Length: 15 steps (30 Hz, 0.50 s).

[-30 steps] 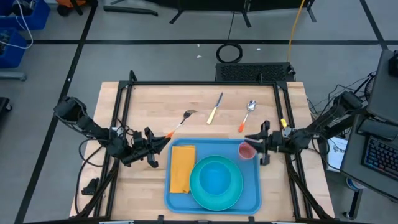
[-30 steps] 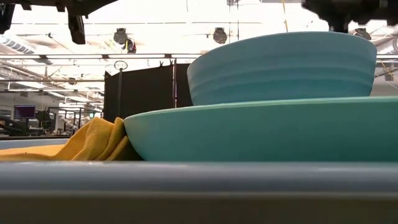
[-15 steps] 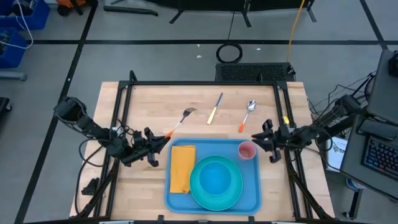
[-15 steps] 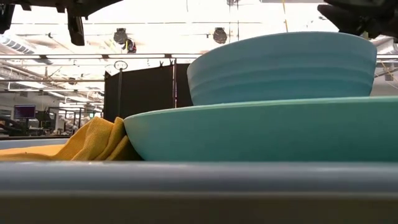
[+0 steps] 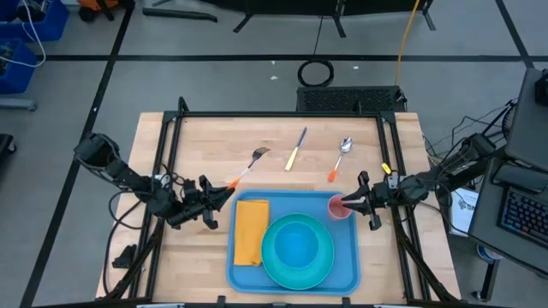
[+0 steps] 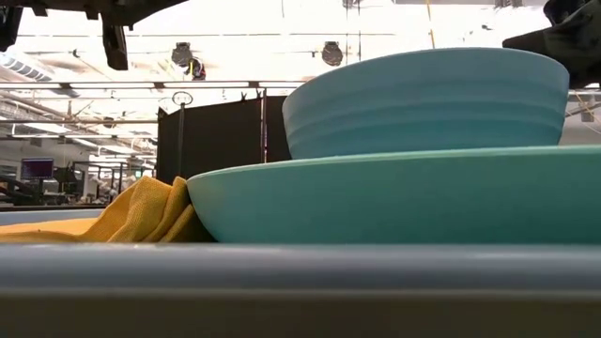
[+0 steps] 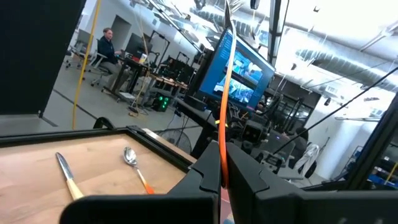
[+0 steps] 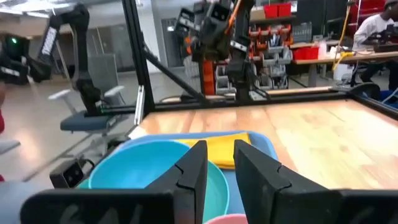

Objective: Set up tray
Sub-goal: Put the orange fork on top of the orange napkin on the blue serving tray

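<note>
Blue tray (image 5: pixel 291 272) sits at the near edge of the wooden table (image 5: pixel 214 150), roughly centred, long side along that edge. On it: orange-yellow napkin (image 5: pixel 251 231) against the tray's left side, a turquoise plate (image 5: pixel 297 250) with a turquoise bowl (image 6: pixel 423 99) stacked on it in the middle, and a small pink cup (image 5: pixel 340 208) in the tray's far right corner.

Right gripper (image 5: pixel 352 202) is at the tray's right edge, fingertips right at the pink cup. In the right wrist view the fingers (image 8: pixel 196 163) stand a narrow gap apart with the cup rim just below them; can't tell from any view whether they actually pinch the cup or only sit over it.

Left gripper (image 5: pixel 224 194) hangs over bare table just off the tray's far left corner, beside the napkin end, not touching either. Fingers clenched together on the fork's orange handle, holding the fork up.

Loose cutlery on the far half of the table, all off the tray: knife (image 5: pixel 296 148) with a yellow handle in the middle, spoon (image 5: pixel 339 156) with an orange handle to the right. The two are apart from each other.

Left wrist view also shows a person seated at a desk in the room beyond the table.
</note>
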Tool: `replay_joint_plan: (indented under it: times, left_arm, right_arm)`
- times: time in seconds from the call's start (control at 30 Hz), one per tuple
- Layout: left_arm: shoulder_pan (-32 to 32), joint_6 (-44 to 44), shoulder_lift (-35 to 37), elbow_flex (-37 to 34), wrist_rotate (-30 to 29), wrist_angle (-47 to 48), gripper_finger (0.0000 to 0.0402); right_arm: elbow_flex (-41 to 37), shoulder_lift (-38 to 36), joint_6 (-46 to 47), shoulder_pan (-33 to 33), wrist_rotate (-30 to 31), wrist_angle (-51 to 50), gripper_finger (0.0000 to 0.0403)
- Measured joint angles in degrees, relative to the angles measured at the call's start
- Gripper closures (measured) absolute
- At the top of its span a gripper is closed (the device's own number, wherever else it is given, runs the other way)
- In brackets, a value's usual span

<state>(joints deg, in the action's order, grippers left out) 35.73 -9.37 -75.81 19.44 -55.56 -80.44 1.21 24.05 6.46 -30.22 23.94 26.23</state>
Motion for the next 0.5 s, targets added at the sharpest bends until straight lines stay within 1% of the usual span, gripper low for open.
replay_joint_plan:
  times: [0.3,0.5]
  left_arm:
    - [0.1,-0.2,0.0,0.0,0.3,-0.2,0.0394]
    - [1.5,-0.9,-0.9,0.0,0.5,-1.1,0.0394]
  right_arm:
    - [0.0,0.0,0.0,0.0,-0.2,0.0,0.0330]
    - [-0.1,0.0,1.1,0.0,0.1,1.7,0.0330]
